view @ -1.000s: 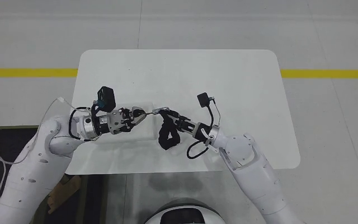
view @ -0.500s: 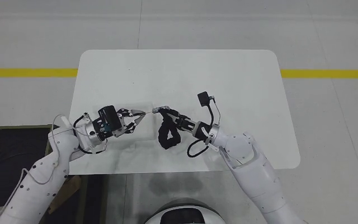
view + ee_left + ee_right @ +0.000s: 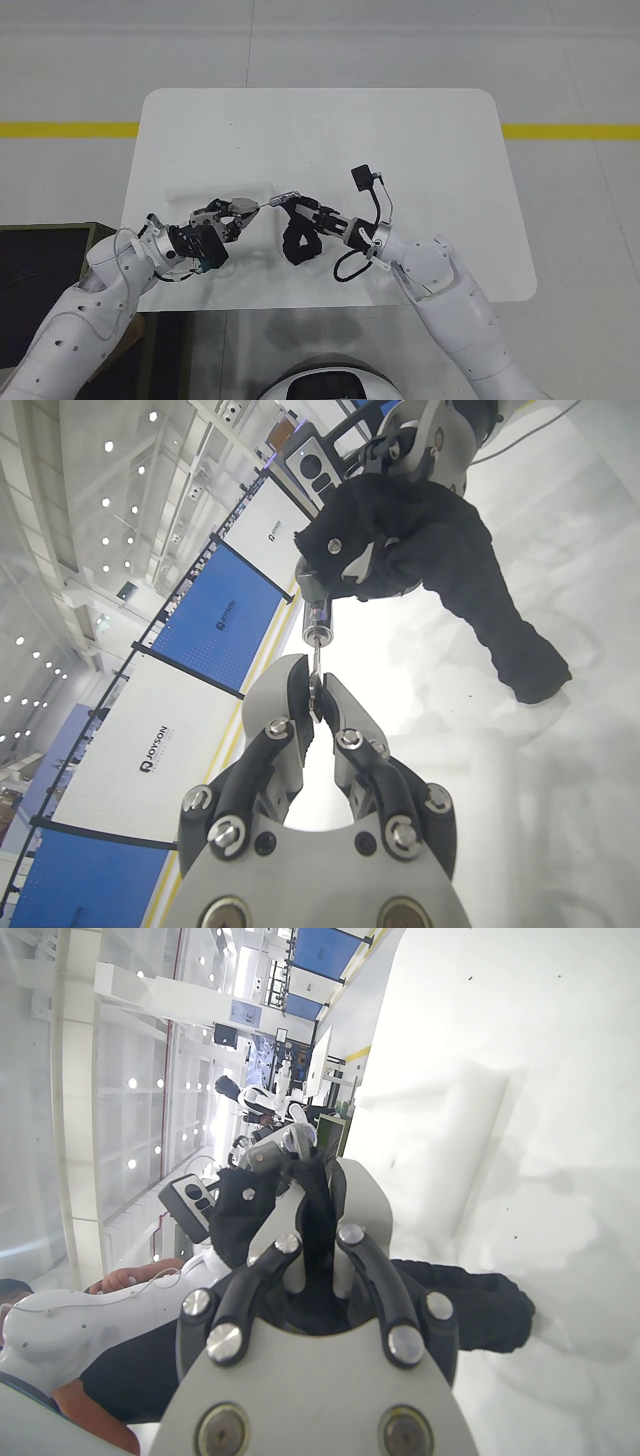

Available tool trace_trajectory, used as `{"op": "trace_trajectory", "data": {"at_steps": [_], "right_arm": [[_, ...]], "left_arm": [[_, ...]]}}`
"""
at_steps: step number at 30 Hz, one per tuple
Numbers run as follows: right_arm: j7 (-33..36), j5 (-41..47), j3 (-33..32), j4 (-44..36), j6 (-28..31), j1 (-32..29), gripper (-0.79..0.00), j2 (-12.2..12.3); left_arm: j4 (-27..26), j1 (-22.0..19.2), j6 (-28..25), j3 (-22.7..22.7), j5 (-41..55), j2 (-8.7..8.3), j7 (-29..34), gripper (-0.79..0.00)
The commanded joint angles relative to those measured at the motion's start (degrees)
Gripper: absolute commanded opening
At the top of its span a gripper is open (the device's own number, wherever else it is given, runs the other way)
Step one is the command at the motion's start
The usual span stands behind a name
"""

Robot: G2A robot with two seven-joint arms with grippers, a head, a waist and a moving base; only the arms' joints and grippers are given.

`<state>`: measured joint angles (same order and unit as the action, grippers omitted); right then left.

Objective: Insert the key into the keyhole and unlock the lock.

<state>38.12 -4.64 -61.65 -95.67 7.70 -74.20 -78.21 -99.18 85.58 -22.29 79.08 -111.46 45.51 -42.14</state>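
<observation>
You have a white table (image 3: pixel 420 140) on grey floor (image 3: pixel 400 40), a yellow line (image 3: pixel 60 129) running left to right beneath it, and a black mat (image 3: pixel 30 255) at near left.

Small metal key (image 3: pixel 316 657), blade tip seated in keyhole of silver cylinder lock (image 3: pixel 317 617) (its loop sleeved in black fabric); both near centre, top view.

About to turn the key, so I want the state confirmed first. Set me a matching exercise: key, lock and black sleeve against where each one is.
Things:
1. key
2. lock
3. black sleeve

Places:
A. gripped in the right claw
B. droops toward the table
C. pinched in the left claw, tip at the keyhole

Pairs: 1-C; 2-A; 3-B
</observation>
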Motion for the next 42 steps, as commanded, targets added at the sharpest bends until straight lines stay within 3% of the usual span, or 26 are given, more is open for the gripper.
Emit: {"op": "trace_trajectory", "data": {"at_steps": [1, 5, 10, 12, 14, 16, 20, 22, 26, 32, 36, 40, 41, 42], "right_arm": [[0.0, 0.2, -0.2, -0.1, -0.2, -0.1, -0.785, 0.1], [-2.3, 0.1, -2.4, -0.5, -0.8, -0.7, -0.785, 0.4], [-9.4, -5.7, -9.9, -3.9, -2.8, -3.4, -0.785, 1.5], [-14.7, -15.3, -13.1, -6.7, -5.6, -4.9, -0.785, 2.2], [-20.6, -31.0, -13.9, -10.1, -9.4, -6.5, -0.785, 2.7], [-25.8, -49.4, -12.3, -12.4, -14.2, -7.8, -0.785, 3.1], [-31.8, -70.6, -7.5, -13.1, -18.6, -8.3, -0.785, 3.3], [-33.1, -83.1, -3.9, -10.7, -21.2, -7.9, -0.785, 3.3], [-29.6, -95.6, 3.2, -3.4, -20.4, -5.2, -0.785, 2.6], [-26.4, -97.1, 6.6, 1.6, -19.5, -1.5, -0.785, 1.4], [-27.2, -88.3, 4.1, -2.6, -20.0, -2.3, -0.785, 1.0], [-23.4, -63.1, -1.8, -6.8, -19.7, -4.0, -0.785, 0.2], [-20.9, -56.1, -3.3, -6.9, -19.5, -4.0, -0.745, 0.0], [-19.4, -50.2, -4.6, -6.7, -19.1, -4.0, -0.576, -0.2]], "left_arm": [[0.1, -0.2, -1.7, 0.2, 2.6, 0.13, 0.2, 0.0], [1.7, 0.0, -2.9, 1.0, 14.5, 0.89, 3.1, 0.0], [1.7, 0.0, -2.9, 1.0, 14.5, 0.89, 3.1, 0.0], [1.7, 0.0, -2.9, 1.0, 14.5, 0.89, 3.1, 0.0], [1.7, 0.0, -2.9, 1.0, 14.5, 0.89, 3.1, 0.0], [1.7, 0.0, -2.9, 1.0, 14.5, 0.89, 3.1, 0.0], [1.7, 0.0, -2.9, 1.0, 14.5, 0.89, 3.1, 0.0], [1.7, 0.0, -2.9, 1.0, 14.5, 0.89, 3.1, 0.0], [1.7, 0.0, -2.9, 1.0, 14.5, 0.89, 3.1, 0.0], [1.7, 0.0, -2.9, 1.0, 14.5, 0.89, 3.1, 0.0], [1.7, 0.0, -2.9, 1.0, 14.5, 0.89, 3.1, 0.0], [1.7, 0.0, -2.9, 1.0, 14.5, 0.89, 3.1, 0.0], [1.7, 0.0, -2.9, 1.0, 14.5, 0.89, 3.1, 0.0], [1.7, 0.0, -2.9, 1.0, 14.5, 0.89, 3.1, 0.0]]}}
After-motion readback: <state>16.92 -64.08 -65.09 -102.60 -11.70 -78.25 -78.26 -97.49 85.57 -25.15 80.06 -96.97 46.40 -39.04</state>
